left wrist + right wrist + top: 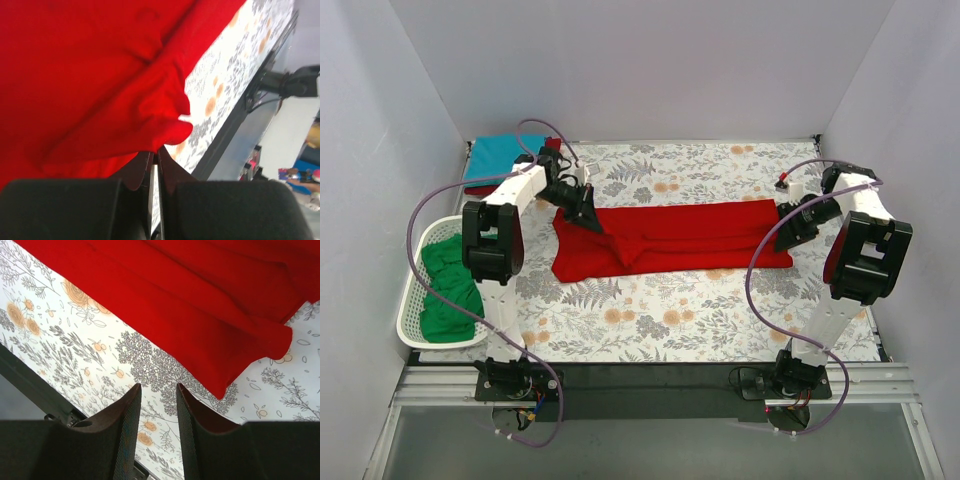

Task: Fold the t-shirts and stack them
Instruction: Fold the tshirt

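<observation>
A bright red t-shirt (680, 235) lies folded into a long band across the middle of the table. My left gripper (588, 212) is over its left part. In the left wrist view (156, 150) its jaws are closed to a thin slit, with the tips pinching an edge of the red cloth (90, 75). My right gripper (785, 235) is at the shirt's right end. In the right wrist view (157, 387) it is open and empty over the tablecloth, just beside the shirt's corner (220, 375).
A white lattice basket (410, 320) at the left edge holds a green t-shirt (448, 280). A folded teal t-shirt (495, 155) lies at the back left on a darker red one (478, 190). Grey walls enclose the flowered tablecloth (650, 320).
</observation>
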`<act>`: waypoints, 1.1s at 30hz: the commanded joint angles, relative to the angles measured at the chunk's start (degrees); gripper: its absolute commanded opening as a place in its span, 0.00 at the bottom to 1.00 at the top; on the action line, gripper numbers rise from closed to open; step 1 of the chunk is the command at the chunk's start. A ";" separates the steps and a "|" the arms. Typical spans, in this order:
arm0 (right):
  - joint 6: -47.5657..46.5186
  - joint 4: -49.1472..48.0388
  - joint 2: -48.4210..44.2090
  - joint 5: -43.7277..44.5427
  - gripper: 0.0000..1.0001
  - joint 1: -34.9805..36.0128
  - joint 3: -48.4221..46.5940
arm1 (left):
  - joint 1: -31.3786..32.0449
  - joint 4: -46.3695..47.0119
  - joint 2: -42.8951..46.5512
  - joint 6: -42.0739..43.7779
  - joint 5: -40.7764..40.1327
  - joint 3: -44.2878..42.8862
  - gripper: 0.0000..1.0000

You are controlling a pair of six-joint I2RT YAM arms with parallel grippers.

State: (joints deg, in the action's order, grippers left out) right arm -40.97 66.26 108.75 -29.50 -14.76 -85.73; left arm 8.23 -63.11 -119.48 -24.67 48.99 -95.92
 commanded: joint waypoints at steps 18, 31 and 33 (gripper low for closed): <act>-2.54 2.30 -1.70 3.13 0.41 -0.26 2.06 | -6.03 21.10 -7.36 -21.74 10.96 -7.02 0.50; -2.89 0.37 2.16 0.14 0.29 -0.18 -1.19 | -4.20 15.49 8.82 -7.07 2.17 10.39 0.39; -2.45 -0.34 3.30 -0.12 0.28 -0.18 -1.98 | -0.94 14.95 9.00 -5.22 0.67 11.72 0.39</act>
State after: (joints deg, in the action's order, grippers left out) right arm -43.64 66.96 110.63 -27.46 -14.76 -84.90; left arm 3.18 -44.64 -112.84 -35.92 51.72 -86.15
